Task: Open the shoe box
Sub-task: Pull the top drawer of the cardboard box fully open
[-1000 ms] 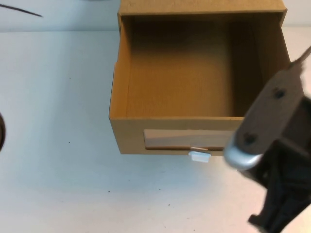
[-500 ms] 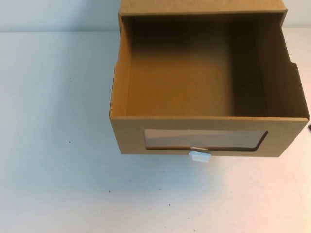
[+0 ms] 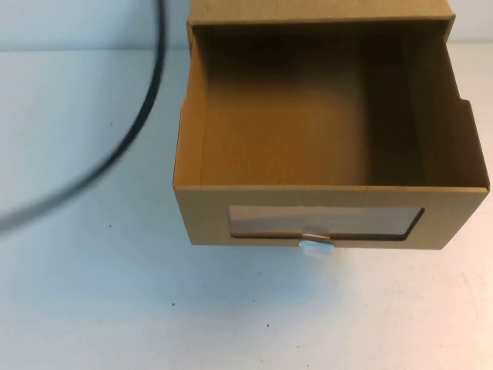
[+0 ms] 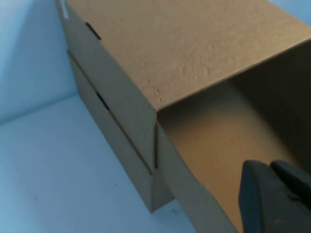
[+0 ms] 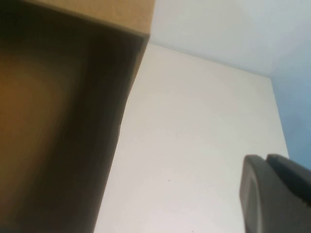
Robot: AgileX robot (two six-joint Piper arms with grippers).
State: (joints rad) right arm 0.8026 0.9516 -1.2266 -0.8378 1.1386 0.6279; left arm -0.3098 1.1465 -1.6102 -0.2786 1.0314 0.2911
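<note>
Shoe box [image 3: 323,220]: likely light thin card, dents easily; your hold is white tab [image 3: 316,247]. Left gripper [image 4: 268,167] closed, empty, over box's left wall. Right gripper [image 5: 266,160] closed, empty, off right side.

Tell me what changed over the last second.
The right hand withdrew rightward out of the high view and shut on nothing; it now sits beside the shoe box. A dark cable swung in on the left. The left hand hovers by the drawer. The drawer stayed open, empty, its white tab unmoved.
</note>
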